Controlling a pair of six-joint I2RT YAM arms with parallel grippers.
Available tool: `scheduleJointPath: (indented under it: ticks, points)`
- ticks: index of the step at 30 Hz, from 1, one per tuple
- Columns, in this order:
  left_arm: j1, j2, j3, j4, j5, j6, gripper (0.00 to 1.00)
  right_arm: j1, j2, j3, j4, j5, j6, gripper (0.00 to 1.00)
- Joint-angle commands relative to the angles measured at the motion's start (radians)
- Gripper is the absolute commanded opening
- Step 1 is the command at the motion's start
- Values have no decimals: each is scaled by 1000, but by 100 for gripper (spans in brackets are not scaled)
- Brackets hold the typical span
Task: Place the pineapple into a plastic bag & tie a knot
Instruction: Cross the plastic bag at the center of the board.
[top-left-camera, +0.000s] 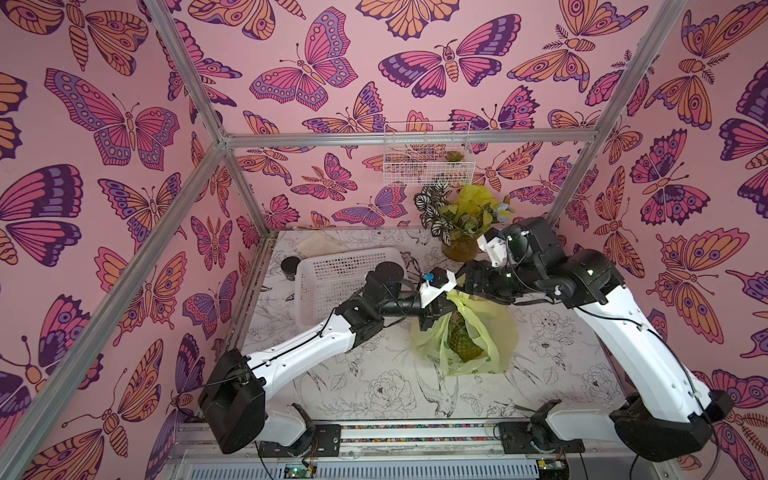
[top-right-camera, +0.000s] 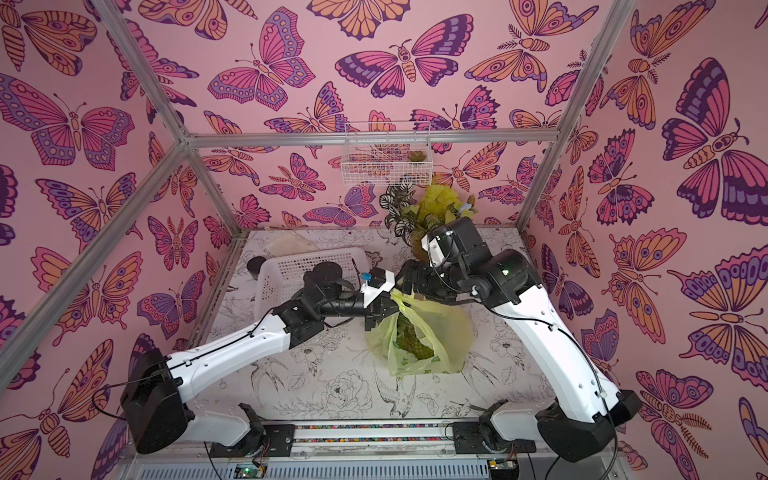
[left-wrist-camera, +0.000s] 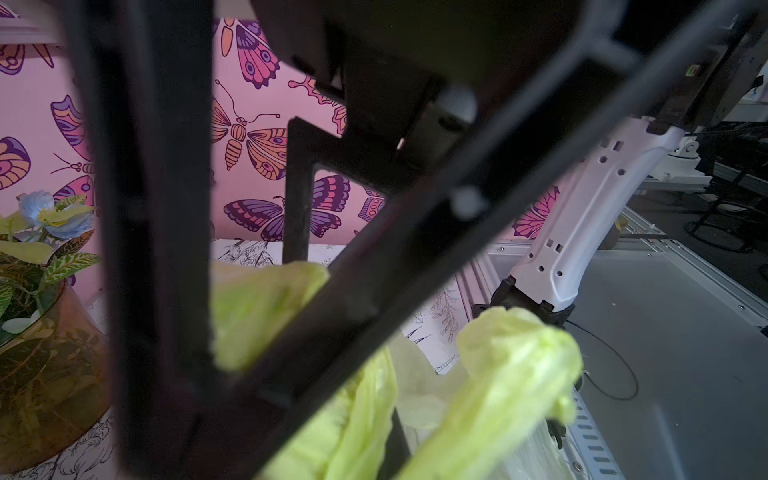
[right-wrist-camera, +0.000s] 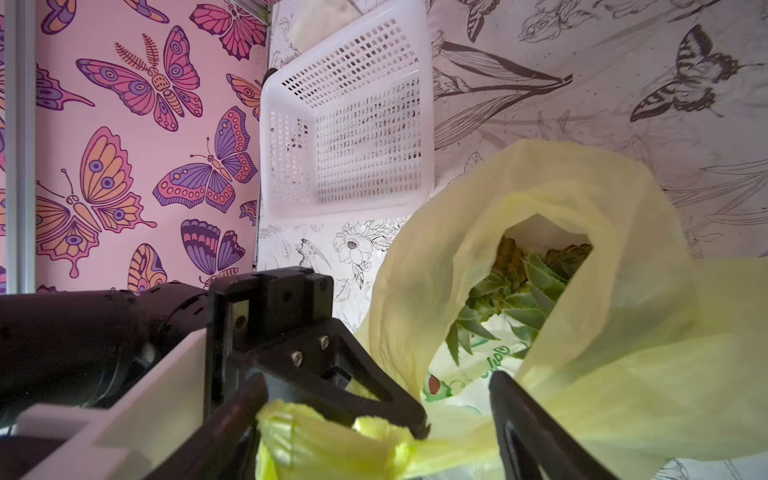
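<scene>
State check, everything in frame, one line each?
plastic bag: mouth open, handles not knotted
pineapple: inside the bag, leaves at the mouth
left gripper: shut on a bag handle
right gripper: open, beside that handle
white basket: empty where visible
potted plant: upright

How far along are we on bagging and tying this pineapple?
Done: the pineapple sits inside the plastic bag. In hand: left gripper is shut on one handle; right gripper is open beside it. Remaining: the bag gapes open, no knot tied.
</scene>
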Motion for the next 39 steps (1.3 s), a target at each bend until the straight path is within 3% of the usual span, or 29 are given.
scheduleJointPath:
  ticks: [1, 6, 13, 16, 18, 21, 23, 32, 39]
  points:
    - [-4, 6, -8, 15, -14, 3, 0, 1, -8, -17, 49, -57, 41, 78]
    - [-5, 13, -7, 15, -9, -4, 0, 1, 2, -31, 61, -60, 34, 55]
    - [-6, 15, -9, 12, -16, -5, 0, 0, 5, -57, 82, -73, 36, 1]
    - [-5, 5, -18, 10, -45, -12, 1, -2, -3, -70, 90, -73, 36, 0]
    - [-6, -13, -32, 9, -73, -15, 17, -8, -8, -85, 97, -72, 36, 0]
    - [-6, -56, -62, 9, -112, -12, 49, -17, -13, -113, 114, -81, 39, 0]
    - [-6, -91, -84, 9, -132, -4, 60, -24, -18, -128, 125, -85, 41, 0]
    - [-28, -262, -109, -86, -167, 57, 83, -46, -30, -168, 141, -95, 39, 0]
    - [-103, -183, 33, -138, -110, 51, 90, -48, -33, -177, 138, -91, 35, 0]
